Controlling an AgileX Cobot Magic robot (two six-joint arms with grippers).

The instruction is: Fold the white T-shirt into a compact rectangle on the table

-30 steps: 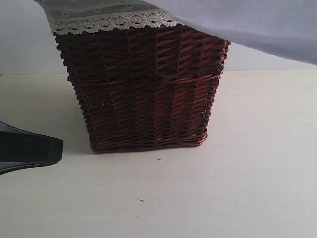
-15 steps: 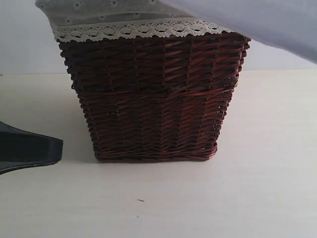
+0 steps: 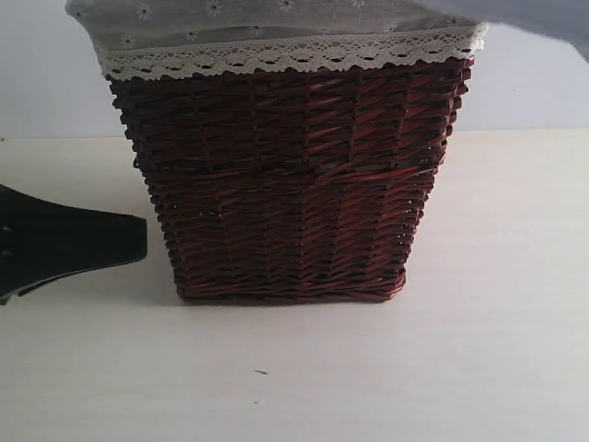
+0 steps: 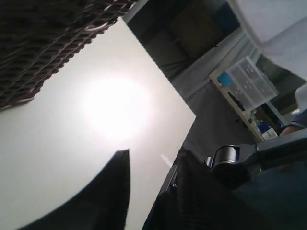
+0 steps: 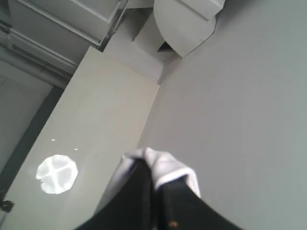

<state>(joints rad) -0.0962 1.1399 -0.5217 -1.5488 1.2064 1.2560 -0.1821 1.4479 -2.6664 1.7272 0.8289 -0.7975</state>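
A fold of the white T-shirt (image 5: 173, 168) is pinched between the black fingers of my right gripper (image 5: 154, 168), which is shut on it and points up at the ceiling. In the exterior view only a strip of the white T-shirt (image 3: 543, 17) shows, at the top right, above the basket. My left gripper (image 3: 138, 244) hovers well above the table (image 3: 304, 368), just left of the basket. Its fingers (image 4: 112, 191) stand apart with bare table (image 4: 72, 143) between them, so my left gripper (image 4: 156, 160) is open and holds nothing.
A dark red wicker basket (image 3: 290, 184) with white lace trim (image 3: 285, 55) stands mid-table, and its weave (image 4: 43, 38) also shows in the left wrist view. Beyond the table edge are a shelf with a clear plastic box (image 4: 247, 81) and part of an arm (image 4: 268, 153).
The basket has shifted right and now faces squarely. The T-shirt has lifted almost out of the exterior view. My left gripper has moved right, closer to the basket.
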